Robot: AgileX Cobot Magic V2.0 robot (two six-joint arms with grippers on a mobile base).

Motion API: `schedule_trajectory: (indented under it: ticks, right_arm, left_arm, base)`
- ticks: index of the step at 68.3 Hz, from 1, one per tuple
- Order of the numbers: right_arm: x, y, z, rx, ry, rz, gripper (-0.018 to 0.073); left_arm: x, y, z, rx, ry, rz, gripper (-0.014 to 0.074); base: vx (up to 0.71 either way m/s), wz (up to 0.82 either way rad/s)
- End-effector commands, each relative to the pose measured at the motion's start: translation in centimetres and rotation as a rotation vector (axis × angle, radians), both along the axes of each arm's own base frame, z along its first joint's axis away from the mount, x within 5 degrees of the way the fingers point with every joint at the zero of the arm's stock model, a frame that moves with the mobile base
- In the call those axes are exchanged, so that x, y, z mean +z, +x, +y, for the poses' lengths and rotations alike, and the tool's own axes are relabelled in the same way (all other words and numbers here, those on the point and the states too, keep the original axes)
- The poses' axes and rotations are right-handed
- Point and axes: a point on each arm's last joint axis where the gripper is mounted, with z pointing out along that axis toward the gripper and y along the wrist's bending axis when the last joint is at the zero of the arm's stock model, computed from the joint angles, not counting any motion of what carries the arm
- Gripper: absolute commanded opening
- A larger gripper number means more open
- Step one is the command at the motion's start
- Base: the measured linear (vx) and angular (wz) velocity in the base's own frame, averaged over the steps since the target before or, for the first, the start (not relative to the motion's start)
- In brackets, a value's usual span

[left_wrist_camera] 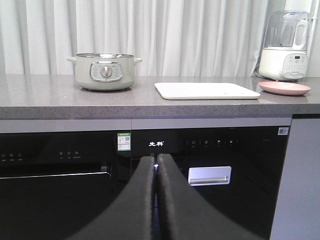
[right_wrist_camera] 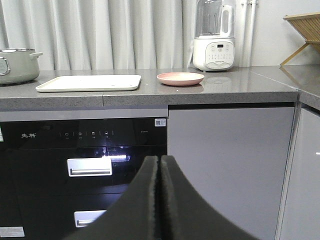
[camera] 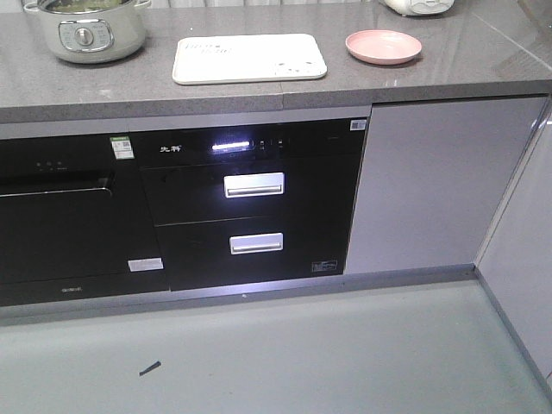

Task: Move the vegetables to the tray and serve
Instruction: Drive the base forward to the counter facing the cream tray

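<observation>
A grey speckled counter (camera: 483,60) runs along the wall, with white curtains (left_wrist_camera: 165,35) hanging behind it. At its left end stands a pale green pot (camera: 86,33) with a dial on its front. A yellow-green patch inside it, cut off by the top edge of the front view, seems to be the vegetables (camera: 82,4), though no leaf shape can be made out. Right of the pot, apart from it, the tray (camera: 250,59) lies flat near the counter's front edge. Just beside the tray is a pink plate (camera: 384,46), and behind the plate stands a white blender (right_wrist_camera: 214,37). A wooden rack (right_wrist_camera: 302,27) sits at the far right, where the counter turns the corner.

Under the counter, a black dishwasher (camera: 60,216) is on the left. Next to it is a black unit with two drawers (camera: 254,216), each with a silver handle, and a lit strip above them. A white cabinet door (camera: 431,181) follows. The floor (camera: 345,354) is pale grey-green, with one small dark scrap (camera: 150,369) lying on it.

The left gripper (left_wrist_camera: 155,161) faces the dishwasher and drawers, its black fingers pressed together on nothing. The right gripper (right_wrist_camera: 159,159) is likewise closed and empty, in front of the drawers and the white door.
</observation>
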Motion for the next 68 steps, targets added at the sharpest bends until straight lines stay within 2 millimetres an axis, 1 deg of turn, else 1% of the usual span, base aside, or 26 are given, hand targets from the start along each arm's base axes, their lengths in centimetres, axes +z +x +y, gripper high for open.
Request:
schedule_trajectory:
  ticks: [1, 27, 68]
  right_arm:
    - [0.45, -0.04, 0.03, 0.003, -0.006, -0.071, -0.0004]
    - [0.45, -0.04, 0.03, 0.003, -0.006, -0.071, -0.0004]
    - [0.45, -0.04, 0.03, 0.003, -0.006, -0.071, -0.0004]
  left_arm:
    - [-0.07, -0.06, 0.00, 0.001, -0.006, -0.063, -0.0006]
    - [-0.07, -0.06, 0.00, 0.001, -0.006, -0.063, -0.0006]
    - [-0.07, -0.06, 0.00, 0.001, -0.006, -0.063, -0.0006]
  base:
    - [0.20, -0.02]
    - [0.20, 0.03]
    - [0.19, 0.11]
